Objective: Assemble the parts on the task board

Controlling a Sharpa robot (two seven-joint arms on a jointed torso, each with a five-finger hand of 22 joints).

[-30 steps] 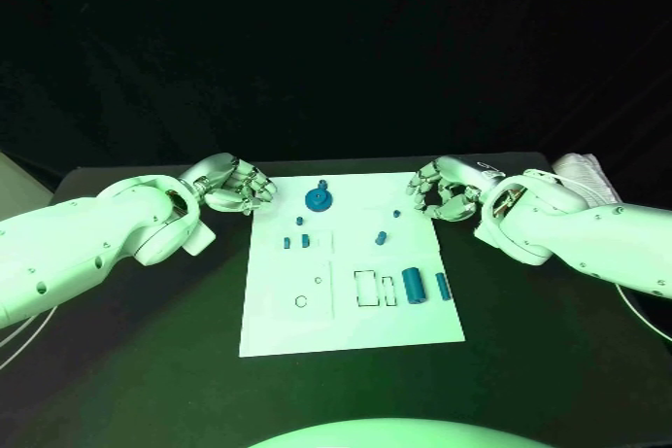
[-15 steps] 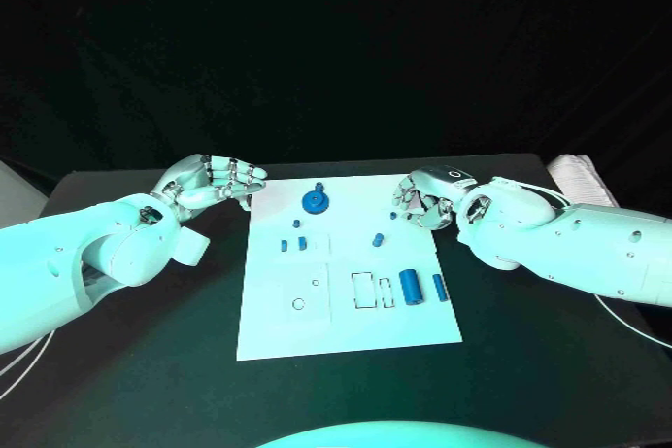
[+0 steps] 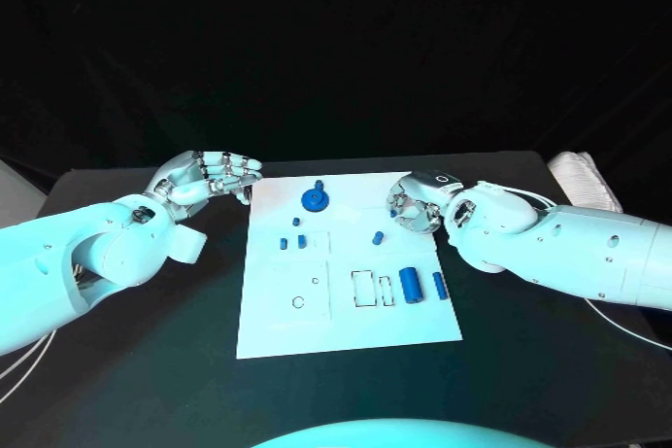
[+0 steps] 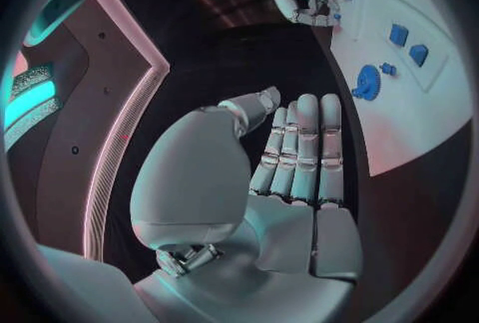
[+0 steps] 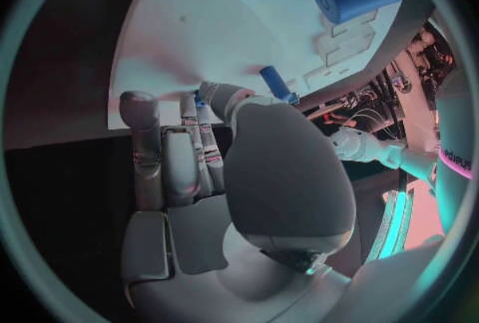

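My right hand [image 3: 416,203] has crept inward over the far right edge of the white task board [image 3: 281,322], fingers curled over a small blue peg [image 5: 199,100]; whether it's gripped, I cannot tell. My left hand [image 3: 210,179] has lifted, fingers loose, grasping nothing. The blue gear [image 3: 318,199] and blue cylinder [image 3: 412,285] lie unassembled.

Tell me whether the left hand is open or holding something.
Open. The left hand holds nothing; its fingers lie straight, beside the task board.

Robot lab test bench
A black table [image 3: 532,370] carries a white task board [image 3: 351,322] against black curtains (no household furnishings), lit by coloured light.
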